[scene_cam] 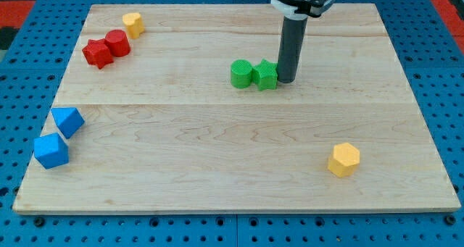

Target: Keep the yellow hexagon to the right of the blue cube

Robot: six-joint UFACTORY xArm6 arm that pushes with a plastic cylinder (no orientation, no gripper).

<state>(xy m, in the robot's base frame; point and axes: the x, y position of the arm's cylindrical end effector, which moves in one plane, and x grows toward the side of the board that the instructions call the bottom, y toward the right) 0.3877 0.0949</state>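
Observation:
The yellow hexagon (pixel 344 159) lies near the board's lower right. The blue cube (pixel 51 151) sits at the lower left edge, with a second blue block (pixel 67 121) just above it. The hexagon is far to the right of both. My tip (pixel 286 81) rests on the board at centre, touching the right side of a green star-shaped block (pixel 266 74). A green cylinder (pixel 241 73) sits against that block's left side.
A red star-shaped block (pixel 96 53) and a red cylinder (pixel 117 43) sit together at the upper left. A small yellow block (pixel 133 23) lies just to their upper right. The wooden board (pixel 232 196) lies on a blue pegboard.

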